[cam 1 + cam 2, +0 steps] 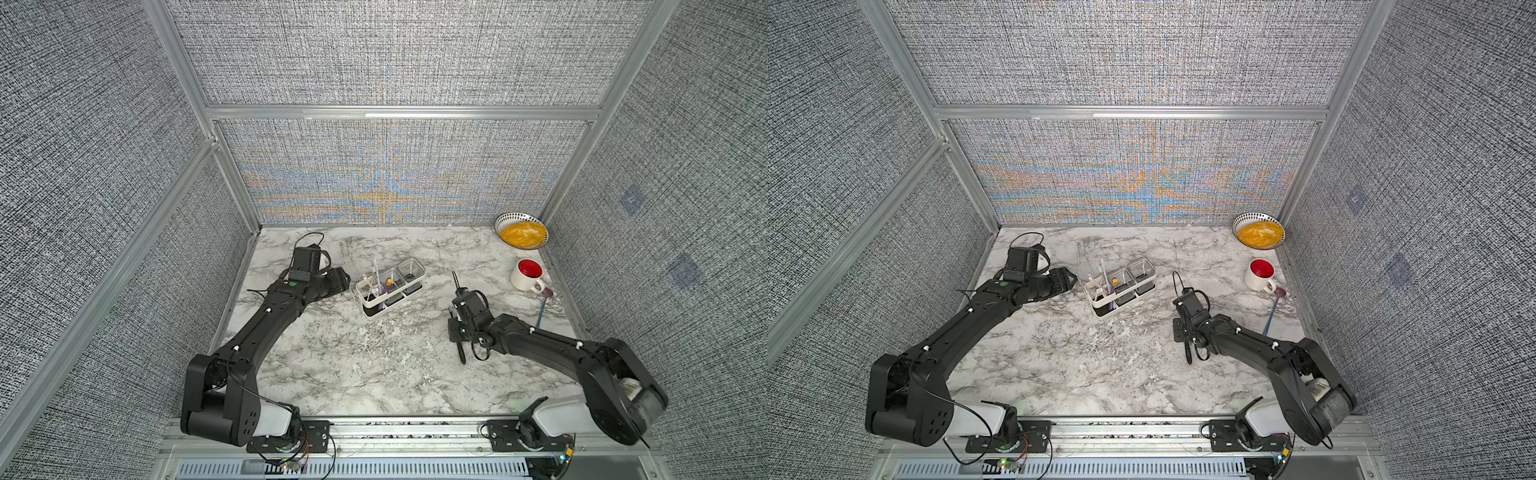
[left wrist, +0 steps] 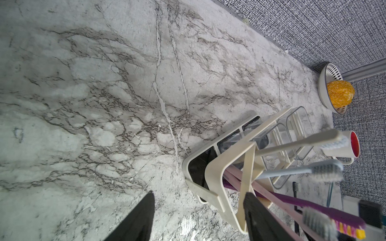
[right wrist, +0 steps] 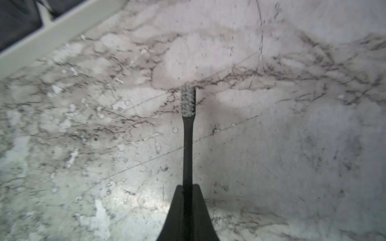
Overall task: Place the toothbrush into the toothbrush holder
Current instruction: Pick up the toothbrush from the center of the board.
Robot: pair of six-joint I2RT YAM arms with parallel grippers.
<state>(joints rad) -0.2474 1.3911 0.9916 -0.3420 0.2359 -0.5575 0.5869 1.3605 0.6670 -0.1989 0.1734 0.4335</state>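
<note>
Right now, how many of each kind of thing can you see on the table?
Toothbrushes: 5 (white one, blue one, pink one, purple one in the toothbrush holder; black toothbrush in the right gripper)
Toothbrush holder: 1
Mug: 1
Bowl: 1
Blue-handled stick by the mug, kind unclear: 1
Total: 9

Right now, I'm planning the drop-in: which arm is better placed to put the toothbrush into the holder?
Right. The right gripper is shut on the black toothbrush, so it likely only needs to carry it over. The left gripper stands open and empty by the toothbrush holder.
</note>
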